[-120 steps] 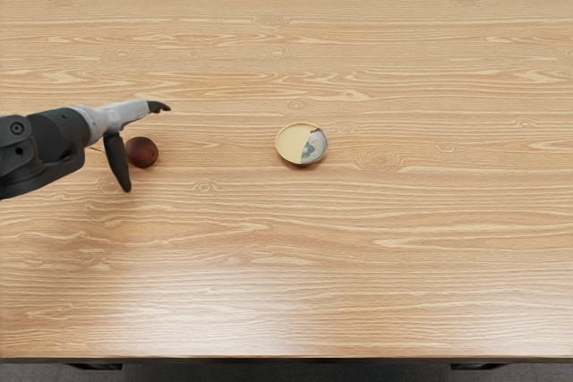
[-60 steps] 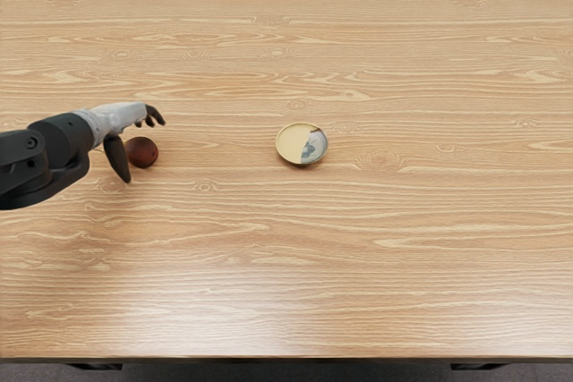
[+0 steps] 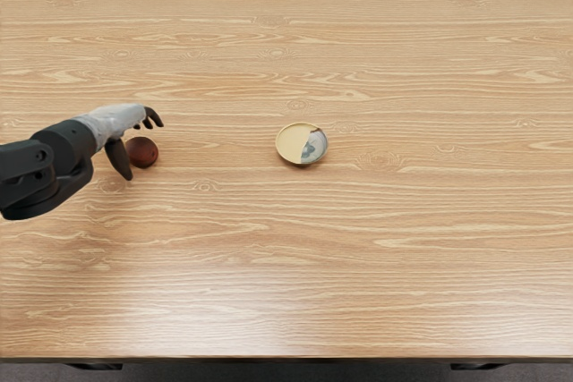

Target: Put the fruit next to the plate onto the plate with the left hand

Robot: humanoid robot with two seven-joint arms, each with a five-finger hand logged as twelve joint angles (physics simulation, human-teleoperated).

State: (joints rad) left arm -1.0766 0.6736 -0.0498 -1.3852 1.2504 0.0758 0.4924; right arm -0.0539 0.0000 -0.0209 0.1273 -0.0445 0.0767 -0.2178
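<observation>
The wooden table [image 3: 376, 266] fills the frame. The left hand [image 3: 121, 128] is at the middle left, half open: its fingers [image 3: 149, 118] bend above the fruit and the thumb points down just beside it. It grips nothing. The plate [image 3: 302, 143] lies near the centre. The dark red fruit [image 3: 144, 151] rests on the table, well apart from the plate.

I found the view bright and evenly lit, seemingly from overhead. The table [image 3: 358, 266] showed a pale, soft sheen toward its near edge. Shadows were faint and tight. Focus was sharp throughout; edges ran straight.
</observation>
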